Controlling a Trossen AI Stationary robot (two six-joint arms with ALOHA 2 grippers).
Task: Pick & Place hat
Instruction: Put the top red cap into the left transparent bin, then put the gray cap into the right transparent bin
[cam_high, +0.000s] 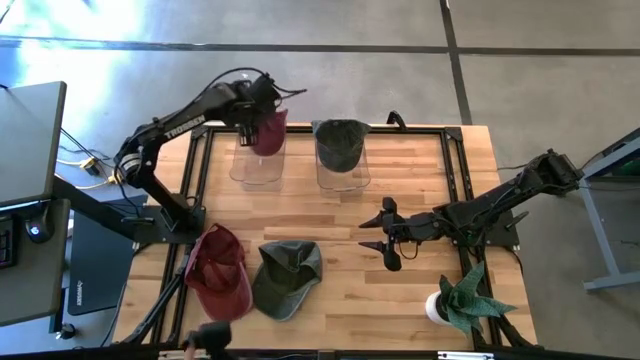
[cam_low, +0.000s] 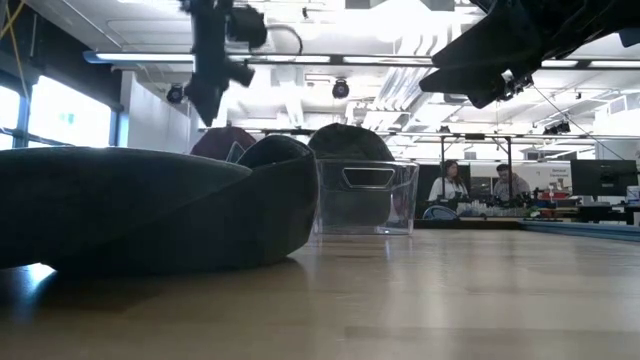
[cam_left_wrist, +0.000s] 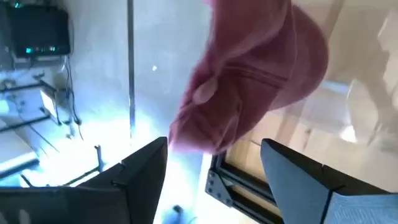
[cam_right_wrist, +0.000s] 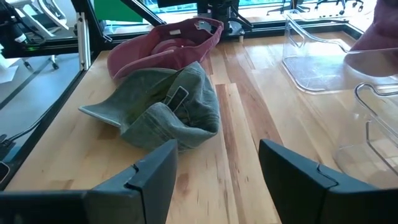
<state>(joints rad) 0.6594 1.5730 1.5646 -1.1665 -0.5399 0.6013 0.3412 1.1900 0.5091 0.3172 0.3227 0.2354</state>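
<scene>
The maroon hat (cam_high: 269, 130) sits on the clear bin (cam_high: 259, 160) at the surface's far edge. I see my left gripper (cam_high: 277, 96) above it, jaws apart, and my right gripper (cam_high: 384, 232), jaws apart, hovering mid-surface.

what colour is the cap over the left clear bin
Dark red, maroon cap; it shows best in the left wrist view.

There's a potted plant (cam_high: 462, 300) sitting at one corner of the wooden table (cam_high: 400, 215). Two people (cam_low: 478, 184) are sat way in the back.
</scene>
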